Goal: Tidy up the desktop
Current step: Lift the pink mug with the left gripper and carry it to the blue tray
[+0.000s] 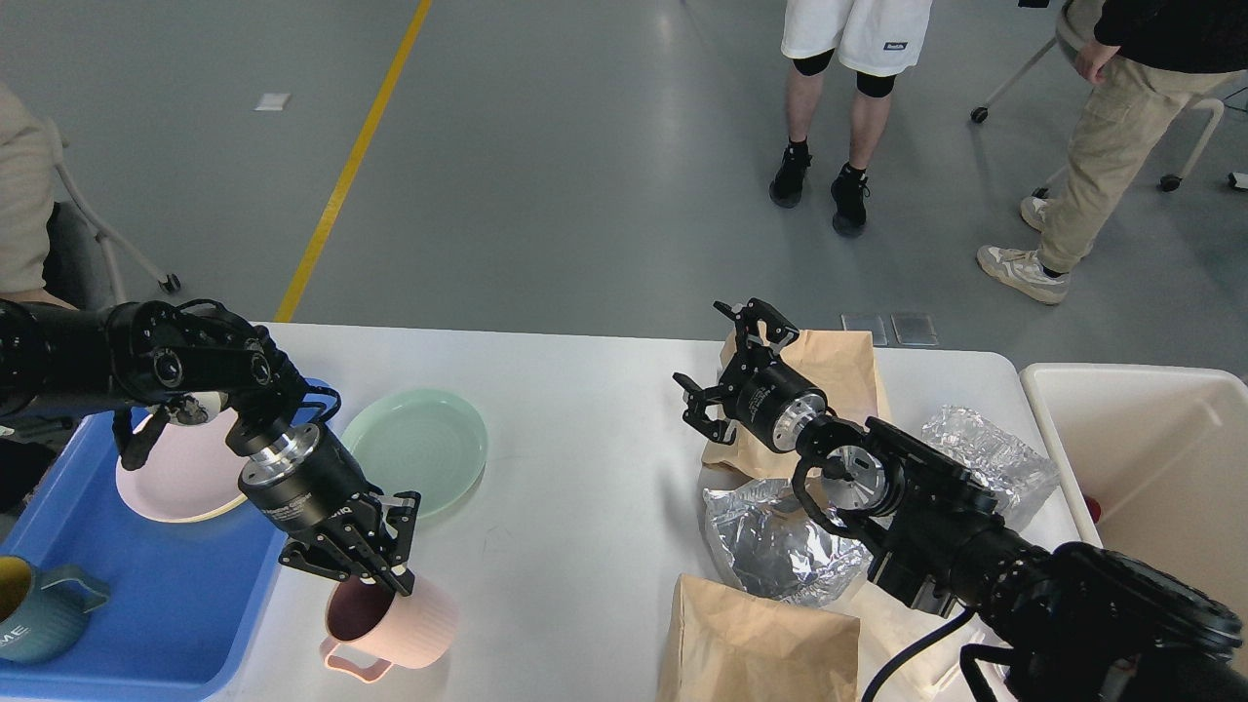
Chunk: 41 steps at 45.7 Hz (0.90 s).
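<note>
The white desktop (585, 468) carries dishes on the left and rubbish on the right. A pink mug (400, 624) hangs tilted in my left gripper, above the table near the front edge, beside the blue tray (166, 595). My left gripper (351, 570) points down at the mug's rim with its fingers closed; the fingers grip the rim. My right gripper (726, 361) is open and empty, held above the left edge of a brown paper bag (838, 375). Crumpled foil (770, 541) lies under my right arm.
A green plate (419, 448) lies beside the tray. A pink plate (175, 473) and a blue-green mug (39, 604) are in the tray. More foil (990, 448), a second brown bag (760, 643) and a cream bin (1150, 458) are on the right. People stand beyond the table.
</note>
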### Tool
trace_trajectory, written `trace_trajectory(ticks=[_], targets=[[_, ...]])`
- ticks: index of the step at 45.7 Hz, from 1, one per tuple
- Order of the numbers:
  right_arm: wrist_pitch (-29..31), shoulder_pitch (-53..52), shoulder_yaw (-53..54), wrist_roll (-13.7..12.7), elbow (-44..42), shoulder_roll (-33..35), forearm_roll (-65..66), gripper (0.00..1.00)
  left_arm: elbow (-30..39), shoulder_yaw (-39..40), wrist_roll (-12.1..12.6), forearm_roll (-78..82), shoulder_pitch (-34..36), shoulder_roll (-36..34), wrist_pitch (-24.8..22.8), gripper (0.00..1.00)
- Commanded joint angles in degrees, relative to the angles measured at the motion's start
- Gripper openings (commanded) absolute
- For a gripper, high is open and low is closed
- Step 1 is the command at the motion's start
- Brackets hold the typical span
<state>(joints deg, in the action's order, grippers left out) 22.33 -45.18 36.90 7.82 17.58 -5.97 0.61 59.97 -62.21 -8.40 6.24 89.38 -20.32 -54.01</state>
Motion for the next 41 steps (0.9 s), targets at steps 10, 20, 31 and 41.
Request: trace_trajectory(ticks=[10,20,31,41], targets=[[0.00,-0.08,0.02,0.00,0.00,0.00,0.01,1.00,0.50,-9.77,-0.30,-0.44,9.14,-2.87,-0.99,0.00],[0.00,-0.08,0.02,0.00,0.00,0.00,0.01,1.00,0.42,-14.34,-0.30,-0.44,14.15,-6.21,-0.99,0.00],[0.00,-0.08,-0.07,0.00,0.00,0.00,0.01,1.00,-0.46,-15.92,0.14,-0.26,14.42,-10.96,-0.99,0.00],[0.00,0.01,0.02,0.00,0.00,0.00,0.01,1.00,-4.06,-19.09,0.14,-0.26,12.76,-12.81,-0.99,0.00]])
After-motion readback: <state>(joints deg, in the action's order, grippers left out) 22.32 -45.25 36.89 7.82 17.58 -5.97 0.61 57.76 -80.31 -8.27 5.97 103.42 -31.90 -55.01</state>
